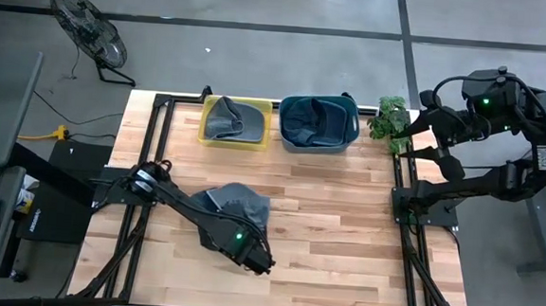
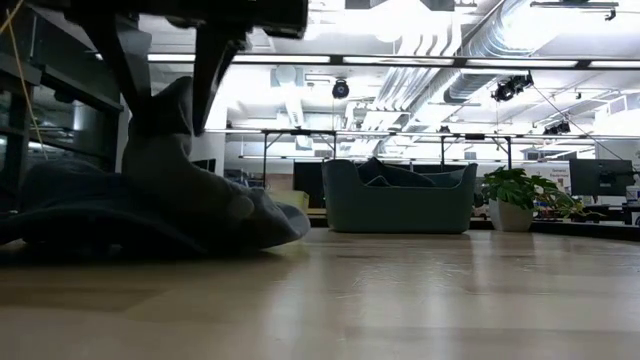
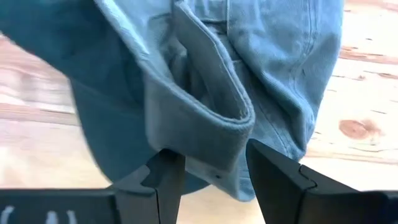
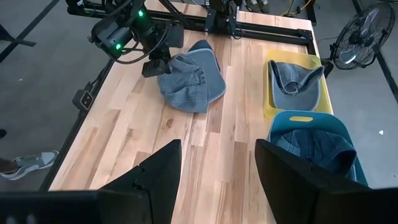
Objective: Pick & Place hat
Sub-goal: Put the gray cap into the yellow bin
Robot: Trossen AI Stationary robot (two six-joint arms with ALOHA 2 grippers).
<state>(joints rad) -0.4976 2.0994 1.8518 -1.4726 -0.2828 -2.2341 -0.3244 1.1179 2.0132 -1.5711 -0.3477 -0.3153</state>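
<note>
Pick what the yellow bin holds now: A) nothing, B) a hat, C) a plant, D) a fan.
B: in the high view a grey hat lies inside the yellow bin, beside the blue bin.

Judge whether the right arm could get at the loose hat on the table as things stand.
Probably yes: the right gripper waits off the table's edge, and bare table lies between it and the hat. Only the left gripper crowds the hat.

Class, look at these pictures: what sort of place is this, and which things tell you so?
Probably a robotics lab or workshop hall: exposed ceiling ducts, bare concrete floor with a floor fan, and workbenches behind the wooden table.
</note>
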